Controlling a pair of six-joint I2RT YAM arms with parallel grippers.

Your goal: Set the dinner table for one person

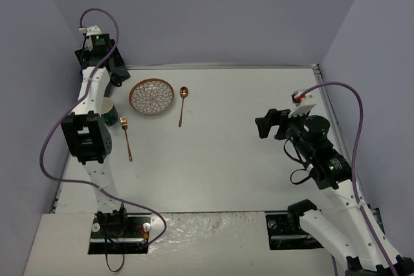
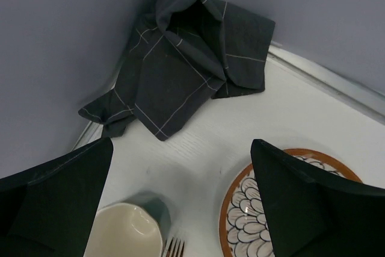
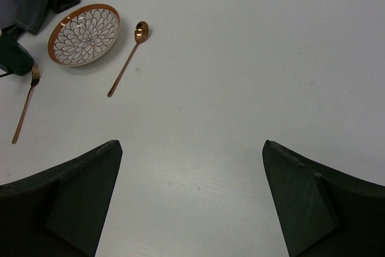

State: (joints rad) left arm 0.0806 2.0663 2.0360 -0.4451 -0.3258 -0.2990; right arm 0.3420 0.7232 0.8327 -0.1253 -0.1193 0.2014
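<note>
The white dinner table carries a flower-patterned plate with an orange rim at the far left. A copper spoon lies to the plate's right and a copper fork to its near left. A green cup, cream inside, stands beside the fork. A crumpled dark grey napkin with thin grid lines sits in the far-left corner. My left gripper hangs open above the bare spot between cup, plate and napkin, holding nothing. Over the table's right side, my right gripper is open and empty.
Grey-blue walls close the table on the left, back and right. The left arm's links stand over the table's left edge, next to the cup and fork. A raised rim runs along the far edge.
</note>
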